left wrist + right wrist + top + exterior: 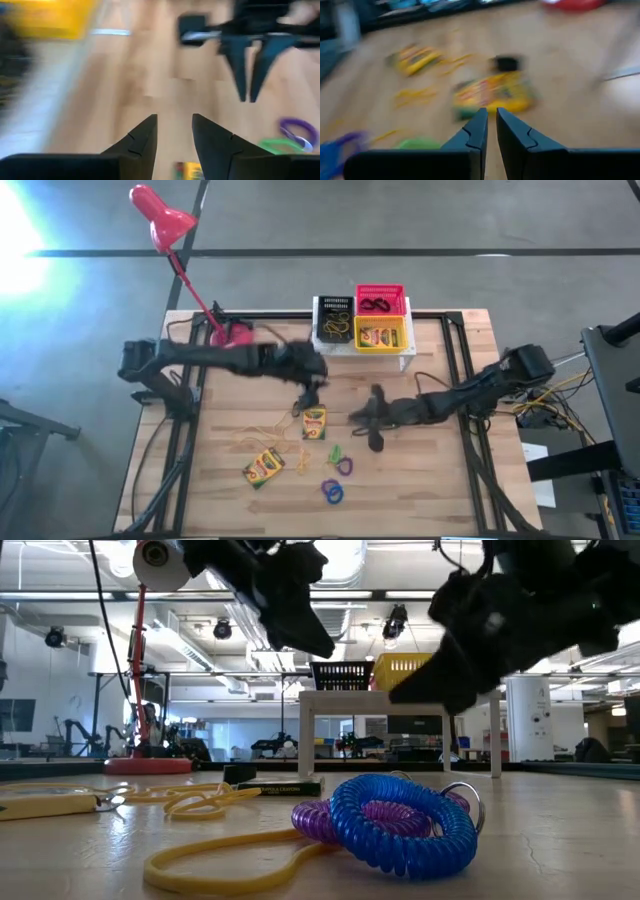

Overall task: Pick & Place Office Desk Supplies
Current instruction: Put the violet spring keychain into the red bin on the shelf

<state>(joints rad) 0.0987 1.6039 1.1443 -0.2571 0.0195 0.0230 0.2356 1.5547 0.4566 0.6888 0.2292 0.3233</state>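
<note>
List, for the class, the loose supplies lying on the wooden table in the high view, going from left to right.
Crayon box lying at an angle → yellow rubber bands → second crayon box → blue ring → purple ring.

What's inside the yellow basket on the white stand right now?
The yellow basket holds one crayon box lying flat. Anything beneath that box is covered, so I can't tell whether anything else is inside.
</note>
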